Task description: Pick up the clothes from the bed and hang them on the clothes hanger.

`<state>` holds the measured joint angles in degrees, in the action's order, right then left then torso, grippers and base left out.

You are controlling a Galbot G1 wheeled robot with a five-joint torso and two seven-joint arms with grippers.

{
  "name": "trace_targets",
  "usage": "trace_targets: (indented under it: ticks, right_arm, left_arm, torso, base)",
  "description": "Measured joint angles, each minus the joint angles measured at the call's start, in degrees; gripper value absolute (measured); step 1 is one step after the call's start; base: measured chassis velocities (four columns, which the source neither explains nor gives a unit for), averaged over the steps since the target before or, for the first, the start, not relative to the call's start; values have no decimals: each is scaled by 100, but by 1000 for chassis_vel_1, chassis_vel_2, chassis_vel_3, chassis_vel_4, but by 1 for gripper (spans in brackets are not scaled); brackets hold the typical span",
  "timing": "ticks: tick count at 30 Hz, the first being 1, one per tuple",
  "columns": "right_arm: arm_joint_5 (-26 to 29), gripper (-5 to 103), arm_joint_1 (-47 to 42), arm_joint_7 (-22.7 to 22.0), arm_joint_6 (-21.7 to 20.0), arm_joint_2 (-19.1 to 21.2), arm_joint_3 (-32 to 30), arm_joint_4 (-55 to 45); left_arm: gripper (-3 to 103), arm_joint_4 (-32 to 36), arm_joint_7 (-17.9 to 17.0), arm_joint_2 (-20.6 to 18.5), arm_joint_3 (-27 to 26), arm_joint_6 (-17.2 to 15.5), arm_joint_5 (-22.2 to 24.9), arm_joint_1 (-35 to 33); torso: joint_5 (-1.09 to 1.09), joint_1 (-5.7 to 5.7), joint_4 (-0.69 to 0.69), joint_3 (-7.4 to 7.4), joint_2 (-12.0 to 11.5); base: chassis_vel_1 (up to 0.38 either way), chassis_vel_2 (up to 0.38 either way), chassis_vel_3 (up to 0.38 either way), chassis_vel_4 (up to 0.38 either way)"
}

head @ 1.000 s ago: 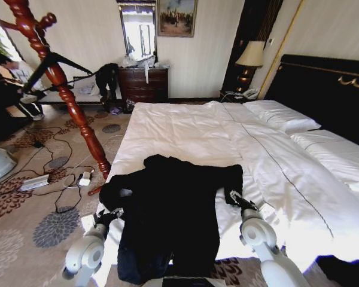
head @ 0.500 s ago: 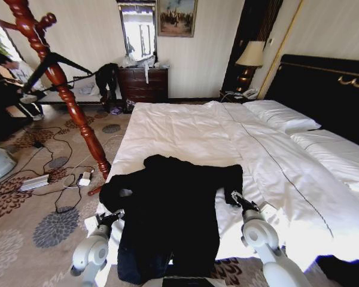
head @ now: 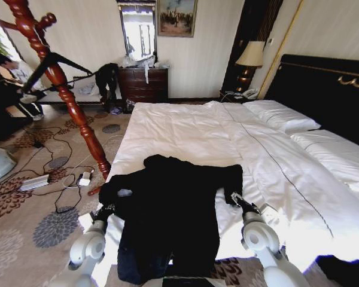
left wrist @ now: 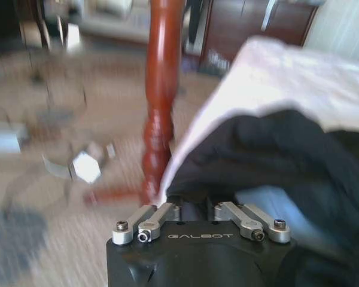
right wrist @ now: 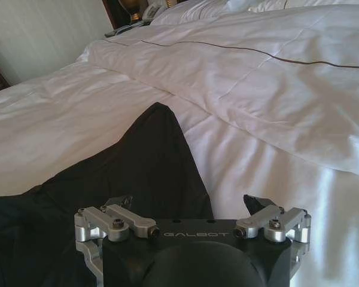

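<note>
The clothes, a long black coat (head: 170, 215), lie spread flat on the near end of the bed (head: 185, 128), with the hem hanging over the foot edge. My left gripper (head: 103, 210) sits at the coat's left sleeve by the bed's side edge. In the left wrist view its jaws look drawn together at the dark cloth (left wrist: 275, 155), and I cannot tell whether any cloth is between them. My right gripper (head: 234, 200) hovers open just over the right sleeve tip (right wrist: 161, 149). The black clothes hanger (head: 69, 63) hangs on the wooden stand.
A red-brown wooden coat stand (head: 72, 101) leans up from the carpet just left of the bed. Cables and a power strip (head: 35, 182) lie on the floor beside it. A dresser (head: 142, 84), a lamp (head: 250, 57) and the black headboard (head: 323, 89) are farther back.
My left arm has shifted only a little at the coat's left sleeve by the bed's edge, and its jaws have drawn together. The right arm and the coat have barely moved.
</note>
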<state>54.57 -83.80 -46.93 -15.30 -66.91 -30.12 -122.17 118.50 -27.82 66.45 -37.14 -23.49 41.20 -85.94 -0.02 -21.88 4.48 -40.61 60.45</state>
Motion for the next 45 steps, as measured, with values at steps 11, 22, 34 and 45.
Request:
trace_targets:
  ticks: [11, 22, 34, 45]
  right_arm:
    - [-1, 100, -50, -10, -2, -1, 1, -147]
    - [-18, 100, -18, 10, -4, -8, 42, -103]
    - [1, 100, 238, 34, -4, 52, 183, 196]
    - [84, 100, 384, 34, -11, 125, 255, 287]
  left_arm:
    - [0, 513, 818, -1809, -1137, 550, -2990, -623]
    - [10, 126, 547, -1087, -215, 67, -2997, -986]
    - [58, 1754, 1051, -1699, -571, 142, -1710, -1500]
    - [90, 1759, 586, -2538, -1577, 251, 784, -35]
  torso:
    - [4, 0, -1, 0, 0]
    - [-1, 0, -2, 0, 0]
    - [4, 1, -1, 0, 0]
    - [-1, 0, 2, 0, 0]
  base:
    - [0, 0, 0, 0]
    - [0, 0, 0, 0]
    - [0, 0, 0, 0]
    - [0, 0, 0, 0]
